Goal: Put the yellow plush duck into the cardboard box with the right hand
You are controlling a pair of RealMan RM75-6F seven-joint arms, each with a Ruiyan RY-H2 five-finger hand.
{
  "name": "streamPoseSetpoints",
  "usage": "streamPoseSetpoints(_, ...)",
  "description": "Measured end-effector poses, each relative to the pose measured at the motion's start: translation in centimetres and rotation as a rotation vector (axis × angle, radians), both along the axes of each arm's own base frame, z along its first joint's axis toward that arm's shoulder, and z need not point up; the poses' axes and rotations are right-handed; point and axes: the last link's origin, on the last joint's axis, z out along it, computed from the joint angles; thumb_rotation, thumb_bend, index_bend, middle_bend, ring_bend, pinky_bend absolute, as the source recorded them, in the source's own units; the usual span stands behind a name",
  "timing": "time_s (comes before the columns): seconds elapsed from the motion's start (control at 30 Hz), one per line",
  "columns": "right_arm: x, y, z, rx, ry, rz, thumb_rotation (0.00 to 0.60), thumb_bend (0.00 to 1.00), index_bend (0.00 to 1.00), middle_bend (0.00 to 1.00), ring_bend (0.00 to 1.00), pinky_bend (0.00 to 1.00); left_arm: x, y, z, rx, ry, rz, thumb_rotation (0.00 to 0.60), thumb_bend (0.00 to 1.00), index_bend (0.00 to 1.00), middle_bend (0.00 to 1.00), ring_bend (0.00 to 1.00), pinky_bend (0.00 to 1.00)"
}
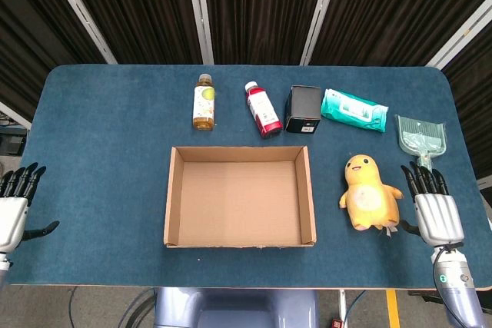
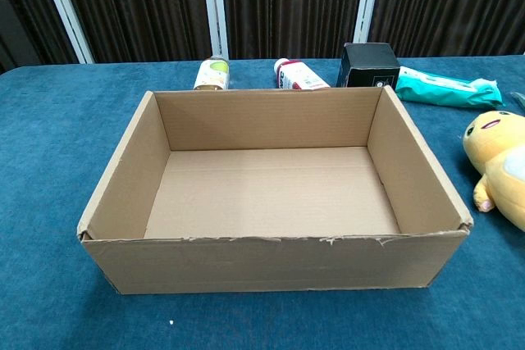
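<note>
Pre-grasp: your right hand (image 1: 437, 214) hovers flat, empty, beside duck (image 1: 367, 194). Move left, grip it, then box (image 1: 240, 232).

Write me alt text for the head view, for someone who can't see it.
A yellow plush duck lies on a blue table between an empty, open cardboard box and the robot's open right hand. Two bottles, a black box, a wipes pack and a scoop line the far side; the left hand hovers at the left edge.
</note>
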Motion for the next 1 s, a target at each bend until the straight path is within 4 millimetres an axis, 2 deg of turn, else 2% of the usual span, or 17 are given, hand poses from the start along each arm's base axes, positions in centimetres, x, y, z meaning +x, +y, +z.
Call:
streamPoseSetpoints(0.3, 0.2, -0.1, -0.4, 0.017, 0.012, 0.005, 0.600, 0.00, 0.00, 0.00, 0.00, 0.00, -0.1, -0.2, 0.1, 0.006, 0.000, 0.004, 0.600, 0.00, 0.00, 0.00, 0.00, 0.00)
streamPoseSetpoints(0.6, 0.8, 0.7, -1.2, 0.083, 0.026, 0.026, 0.600, 0.00, 0.00, 0.00, 0.00, 0.00, -0.3, 0.1, -0.1, -0.005, -0.001, 0.012, 0.600, 0.00, 0.00, 0.00, 0.00, 0.00)
streamPoseSetpoints(0.83, 0.8, 0.4, -2.7, 0.171, 0.061, 0.019, 0.600, 0.00, 0.00, 0.00, 0.00, 0.00, -0.5, 0.6, -0.3, -0.010, 0.002, 0.024, 0.600, 0.00, 0.00, 0.00, 0.00, 0.00)
streamPoseSetpoints(1.0, 0.7, -0.4, -4.0, 0.229, 0.085, 0.011, 0.600, 0.00, 0.00, 0.00, 0.00, 0.00, -0.7, 0.9, -0.4, -0.014, 0.004, 0.041, 0.600, 0.00, 0.00, 0.00, 0.00, 0.00)
